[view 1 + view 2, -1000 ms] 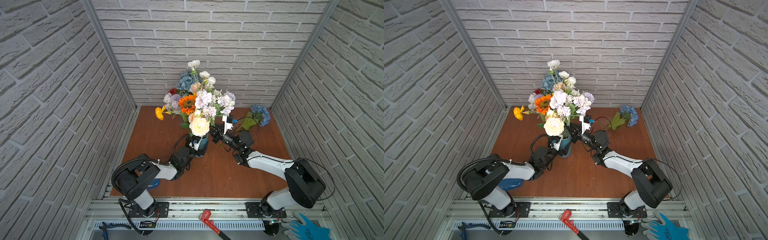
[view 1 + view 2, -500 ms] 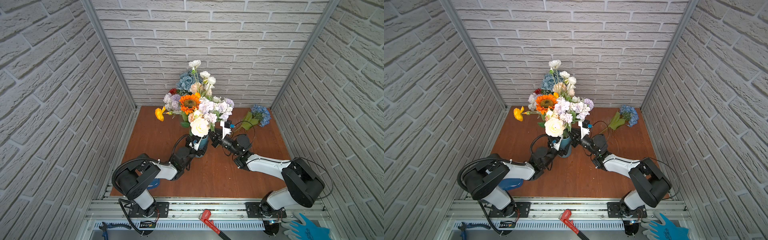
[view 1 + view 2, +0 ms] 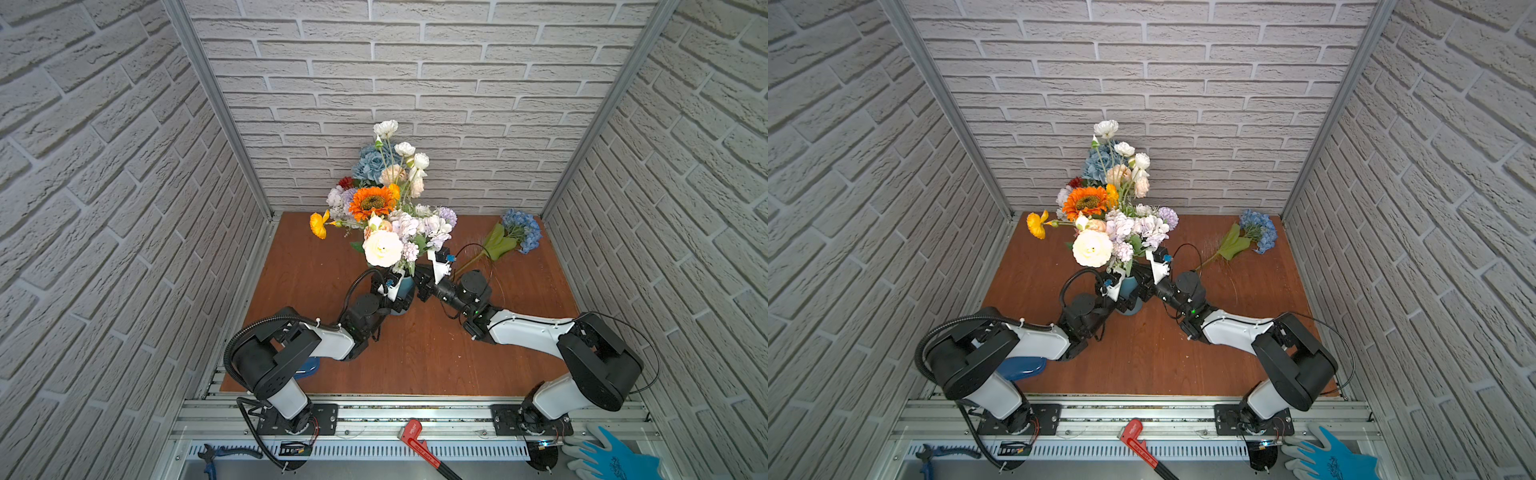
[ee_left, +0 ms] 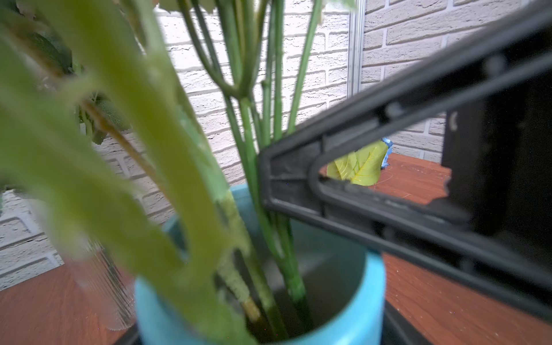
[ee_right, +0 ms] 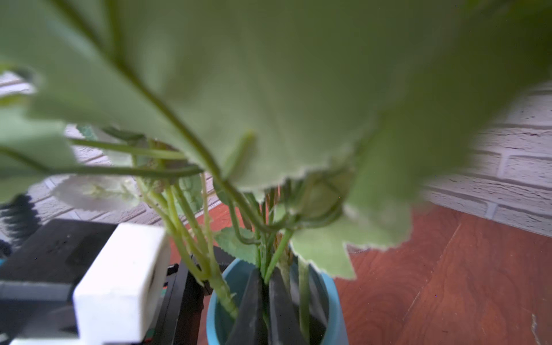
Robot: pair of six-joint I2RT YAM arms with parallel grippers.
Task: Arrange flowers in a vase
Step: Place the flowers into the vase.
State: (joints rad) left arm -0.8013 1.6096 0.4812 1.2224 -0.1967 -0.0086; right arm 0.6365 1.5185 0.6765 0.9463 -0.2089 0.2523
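Most mixed-colour artificial flowers (image 3: 384, 216) stand in the round light-blue vase (image 4: 370, 286), where my right gripper (image 5: 264, 304) pinches one thin green stem (image 5: 276, 257), my left gripper (image 3: 390, 291) sits against the vase, spread wide, and one leafy blue hydrangea (image 3: 519, 230) lies unplaced on the brown wooden tabletop (image 3: 519, 299).

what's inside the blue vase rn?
Several green stems stand in the blue vase, bunched together. The right claw is just above its mouth, shut on one stem. Stem ends and the vase floor are hidden in shadow behind them.
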